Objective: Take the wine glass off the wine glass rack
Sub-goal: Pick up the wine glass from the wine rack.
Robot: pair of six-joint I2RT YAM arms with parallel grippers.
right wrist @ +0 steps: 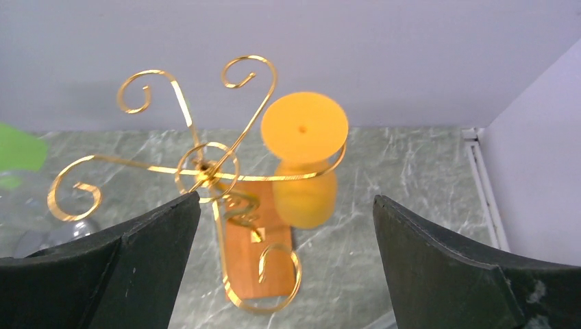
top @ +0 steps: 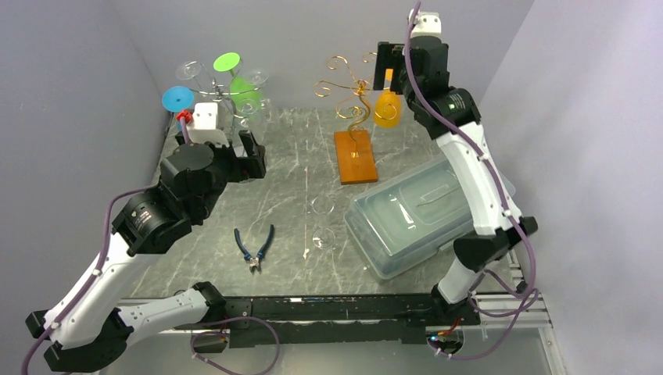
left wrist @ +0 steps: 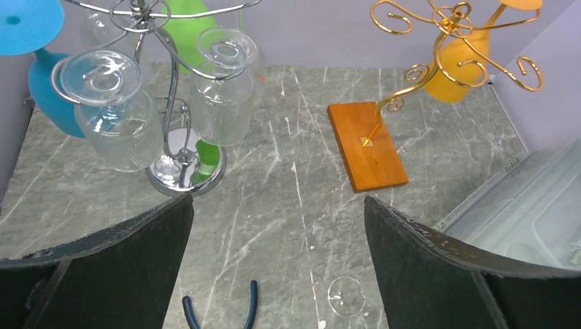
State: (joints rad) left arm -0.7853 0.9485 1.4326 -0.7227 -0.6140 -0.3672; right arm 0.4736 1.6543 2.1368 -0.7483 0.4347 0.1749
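Observation:
An orange wine glass (top: 387, 108) hangs upside down by its foot from a gold wire rack (top: 349, 84) on a wooden base (top: 356, 156). My right gripper (top: 388, 72) is high up by the glass's foot and stem. In the right wrist view the orange glass (right wrist: 305, 195) sits ahead between the open fingers of the right gripper (right wrist: 284, 199), with a gap on each side. My left gripper (top: 244, 160) is open and holds nothing, in front of a silver rack (top: 223, 98). The left gripper (left wrist: 277, 202) faces bare tabletop.
The silver rack (left wrist: 171, 89) carries several clear glasses (left wrist: 113, 113), a blue one (left wrist: 41, 68) and a green one (left wrist: 185, 27). Blue pliers (top: 254, 248) and a clear glass (top: 322, 223) lie mid-table. A clear lidded bin (top: 422, 215) sits right. Walls close in on three sides.

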